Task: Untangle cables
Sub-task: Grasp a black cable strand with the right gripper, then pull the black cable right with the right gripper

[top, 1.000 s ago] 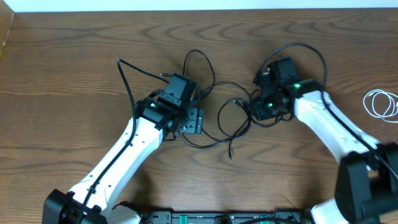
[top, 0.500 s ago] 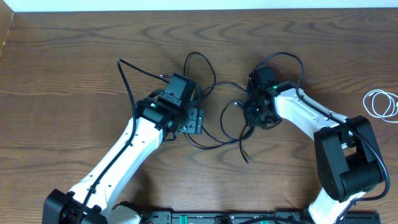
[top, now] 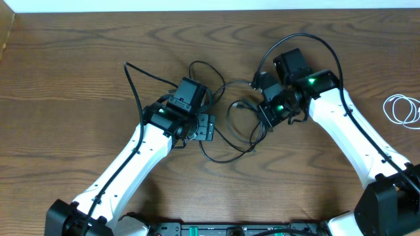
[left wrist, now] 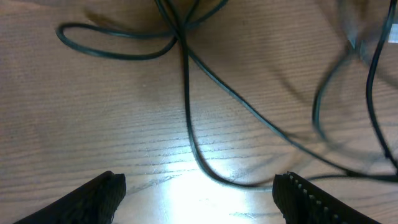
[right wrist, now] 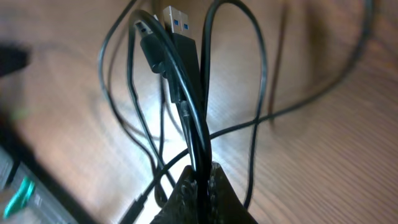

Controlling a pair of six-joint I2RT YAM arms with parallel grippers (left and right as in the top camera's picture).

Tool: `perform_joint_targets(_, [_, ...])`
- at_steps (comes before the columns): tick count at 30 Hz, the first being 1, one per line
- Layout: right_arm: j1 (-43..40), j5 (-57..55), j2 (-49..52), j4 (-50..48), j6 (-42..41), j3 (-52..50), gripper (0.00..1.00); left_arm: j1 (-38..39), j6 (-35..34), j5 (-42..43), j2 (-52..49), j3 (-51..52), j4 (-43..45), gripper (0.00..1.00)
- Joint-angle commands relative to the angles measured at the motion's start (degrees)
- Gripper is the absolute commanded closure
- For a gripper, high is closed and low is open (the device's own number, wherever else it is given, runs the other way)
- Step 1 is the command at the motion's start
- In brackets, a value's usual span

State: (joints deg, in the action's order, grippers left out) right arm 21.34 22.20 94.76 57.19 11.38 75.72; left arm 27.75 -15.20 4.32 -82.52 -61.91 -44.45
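A tangle of thin black cables [top: 223, 111] lies mid-table between my two arms. My right gripper [top: 261, 110] is shut on a couple of black strands [right wrist: 198, 134] at the tangle's right side. These rise from its tips in the right wrist view, with a USB plug [right wrist: 178, 28] standing above my right gripper [right wrist: 202, 177]. My left gripper [top: 204, 128] sits at the tangle's left side. In the left wrist view, my left gripper [left wrist: 202, 198] is open just above the wood, and a black cable loop [left wrist: 189, 124] curves down between its fingers untouched. A coiled white cable [top: 401, 109] lies apart at the far right.
The left arm's own thicker black cable [top: 134, 85] arcs over the table's left half. The table's back edge [top: 210, 9] runs along the top, and the arm bases [top: 230, 229] sit at the front edge.
My right gripper shut on black strands and swung up and to the right. The loose cable tail that lay toward the front was drawn up into the tangle. The left arm stayed still.
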Motion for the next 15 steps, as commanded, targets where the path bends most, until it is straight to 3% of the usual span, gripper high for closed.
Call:
perform_joint_targets(1, [0.0, 5.6, 0.1, 1.6, 8.0, 0.3, 0.99, -0.2, -0.1, -0.3, -0.2, -0.8, 0.0, 0.19])
perform_joint_targets(3, [0.2, 8.3, 0.1, 3.9, 9.5, 0.3, 0.98, -0.2, -0.1, 0.9, -0.2, -0.8, 0.8, 0.19])
perform_joint_targets(6, [0.5, 10.8, 0.1, 4.4, 9.3, 0.3, 0.98, -0.2, 0.2, 13.6, -0.2, -0.8, 6.5, 0.12])
perform_joint_targets(10, [0.3, 14.6, 0.1, 3.8, 10.3, 0.3, 0.99, -0.2, 2.8, 20.6, -0.2, -0.8, 8.9, 0.11])
perform_joint_targets(11, [0.0, 14.8, 0.0, 3.5, 10.0, 0.3, 0.99, -0.2, 2.8, 20.6, -0.2, -0.8, 8.7, 0.13])
perform_joint_targets(15, [-3.3, 19.8, 0.0, 2.6, 9.8, 0.3, 0.99, -0.2, 2.7, 20.8, -0.2, 0.1, 8.5, 0.55])
